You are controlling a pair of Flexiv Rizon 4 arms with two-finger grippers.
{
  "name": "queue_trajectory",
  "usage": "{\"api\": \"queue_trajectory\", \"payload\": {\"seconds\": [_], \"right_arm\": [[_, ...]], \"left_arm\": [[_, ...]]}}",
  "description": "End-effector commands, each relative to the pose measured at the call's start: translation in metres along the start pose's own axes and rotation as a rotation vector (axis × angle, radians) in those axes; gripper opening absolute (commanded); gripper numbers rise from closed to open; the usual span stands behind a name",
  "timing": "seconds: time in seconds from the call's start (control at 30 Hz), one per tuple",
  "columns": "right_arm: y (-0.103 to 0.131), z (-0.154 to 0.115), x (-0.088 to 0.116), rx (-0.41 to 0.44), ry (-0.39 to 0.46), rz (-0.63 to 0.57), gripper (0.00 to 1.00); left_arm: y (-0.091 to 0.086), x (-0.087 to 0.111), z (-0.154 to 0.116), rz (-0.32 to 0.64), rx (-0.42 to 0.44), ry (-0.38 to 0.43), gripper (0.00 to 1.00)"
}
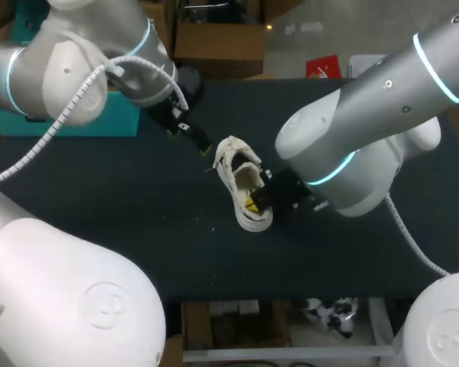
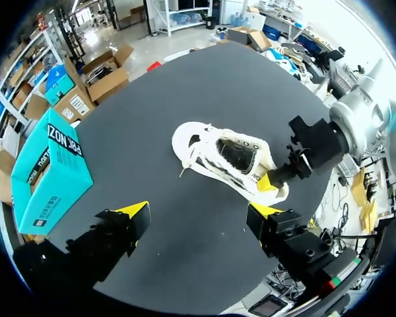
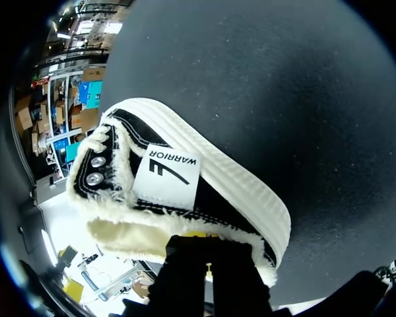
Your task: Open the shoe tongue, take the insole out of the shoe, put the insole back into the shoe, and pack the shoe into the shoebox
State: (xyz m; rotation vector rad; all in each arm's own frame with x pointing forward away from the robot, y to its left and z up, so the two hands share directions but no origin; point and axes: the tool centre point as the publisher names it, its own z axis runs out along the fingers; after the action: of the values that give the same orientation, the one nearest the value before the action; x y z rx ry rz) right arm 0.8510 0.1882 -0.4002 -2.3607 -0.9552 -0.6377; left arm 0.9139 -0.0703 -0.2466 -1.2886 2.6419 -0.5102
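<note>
Black canvas sneaker (image 1: 237, 177) with cream lining lies mid black table (image 1: 122, 222); teal cardboard shoebox (image 2: 49, 172) well apart. Right gripper (image 1: 254, 201) at its collar, can't tell if clamped. Left gripper (image 2: 199, 212) spread, empty. Probably insole-out step; next: reach inside.

The shoe (image 3: 185, 178) lay on the dark table (image 3: 284, 99), close against my right gripper (image 3: 199, 249). Its fleecy collar (image 3: 119, 231) met the gripper's front.

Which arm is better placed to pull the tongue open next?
Left, probably. The left gripper is open and free, with the shoe ahead of it; the right gripper is at the shoe's rim, likely steadying it.
</note>
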Motion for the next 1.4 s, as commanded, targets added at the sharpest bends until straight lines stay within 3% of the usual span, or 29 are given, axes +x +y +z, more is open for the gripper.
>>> {"api": "queue_trajectory", "payload": {"seconds": [0.03, 0.3, 0.37, 0.43, 0.7, 1.2, 1.23, 1.27, 1.4], "right_arm": [[-0.005, 0.004, -0.003, -0.029, -0.023, -0.013, 0.00], [0.000, 0.003, -0.011, -0.046, -0.024, -0.047, 0.00], [-0.001, 0.001, -0.009, -0.045, -0.012, -0.066, 0.00], [-0.005, -0.007, -0.004, -0.058, -0.003, -0.084, 0.00], [-0.012, -0.038, 0.014, -0.055, 0.038, -0.159, 0.00], [0.009, -0.082, 0.012, 0.026, 0.056, -0.252, 0.00], [0.012, -0.087, 0.010, 0.043, 0.062, -0.238, 0.46], [0.012, -0.087, 0.010, 0.043, 0.062, -0.238, 1.00], [0.012, -0.087, 0.010, 0.043, 0.062, -0.238, 1.00]], "left_arm": [[-0.006, -0.001, 0.007, -0.226, -0.136, -0.235, 1.00], [-0.006, -0.001, 0.007, -0.226, -0.136, -0.235, 1.00], [-0.006, 0.001, 0.009, -0.262, -0.156, -0.250, 1.00], [-0.006, 0.001, 0.011, -0.284, -0.169, -0.281, 1.00], [-0.001, 0.005, 0.014, -0.313, -0.166, -0.286, 1.00], [0.027, 0.023, 0.014, -0.348, -0.118, -0.284, 1.00], [0.028, 0.022, 0.014, -0.360, -0.111, -0.291, 1.00], [0.029, 0.022, 0.014, -0.367, -0.107, -0.300, 1.00], [0.029, 0.022, 0.014, -0.367, -0.107, -0.300, 1.00]]}}
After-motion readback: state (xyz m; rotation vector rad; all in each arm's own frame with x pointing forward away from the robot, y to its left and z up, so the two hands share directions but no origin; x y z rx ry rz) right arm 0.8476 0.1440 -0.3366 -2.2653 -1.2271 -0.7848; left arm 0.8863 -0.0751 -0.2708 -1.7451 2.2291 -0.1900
